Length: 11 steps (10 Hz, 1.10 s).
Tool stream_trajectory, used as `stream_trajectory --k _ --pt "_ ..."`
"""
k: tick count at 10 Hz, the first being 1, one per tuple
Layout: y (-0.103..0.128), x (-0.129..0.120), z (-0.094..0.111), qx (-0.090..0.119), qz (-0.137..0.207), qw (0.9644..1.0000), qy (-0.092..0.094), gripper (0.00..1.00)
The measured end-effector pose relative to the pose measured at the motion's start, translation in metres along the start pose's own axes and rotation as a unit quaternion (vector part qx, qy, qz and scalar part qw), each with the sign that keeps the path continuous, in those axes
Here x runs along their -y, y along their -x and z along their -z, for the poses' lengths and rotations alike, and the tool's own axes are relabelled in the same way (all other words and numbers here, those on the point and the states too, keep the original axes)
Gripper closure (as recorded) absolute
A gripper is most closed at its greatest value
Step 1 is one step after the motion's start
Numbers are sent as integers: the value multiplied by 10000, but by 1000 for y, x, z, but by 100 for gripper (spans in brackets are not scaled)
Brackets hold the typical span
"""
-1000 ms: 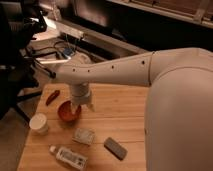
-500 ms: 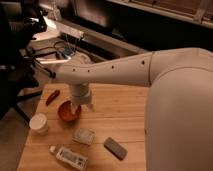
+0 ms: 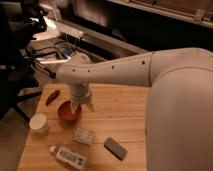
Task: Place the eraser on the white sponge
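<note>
Pincer (image 3: 81, 106): hangs low over rim of orange bowl (image 3: 64, 114); grip state (wide/narrow): wide.
Eraser (image 3: 115, 148): flat on table (image 3: 117, 107), below and to view-right of pincer, twd near edge; apart from pincer.
White sponge (image 3: 83, 135): straight below pincer in view, just beside bowl; near eraser but not touching; top bare.
Step (judged): approach, pre-grasp; eraser not yet picked up.
Next move calls for: shift pincer over to eraser; line up across its narrow side; descend; grip; then short carry to sponge.
Containers: orange bowl, inside partly hidden by pincer, contents not discernible; white cup (image 3: 38, 123), view-left of pincer, contents not seen; white bottle (image 3: 67, 156), lying on its side, below sponge.
</note>
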Motion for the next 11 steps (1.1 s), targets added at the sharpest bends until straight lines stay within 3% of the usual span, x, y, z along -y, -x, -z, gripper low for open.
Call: stream_trajectory --k 2,3,5,6,7,9,10,11 --pt "-2 -5 1 133 605 9980 91 35" --pt "-6 -4 0 223 1165 9929 106 35" --pt "-17 10 -4 243 2023 9790 -15 35" --pt "-25 23 -5 163 2517 9675 -164 35" --pt "-34 40 -6 25 3011 9530 -341 35" --pt "-43 65 -8 -190 3471 9360 -545 35" --pt "-47 80 -13 -347 3568 9313 -649 35" --pt "-51 94 -20 -504 3538 9311 -727 35"
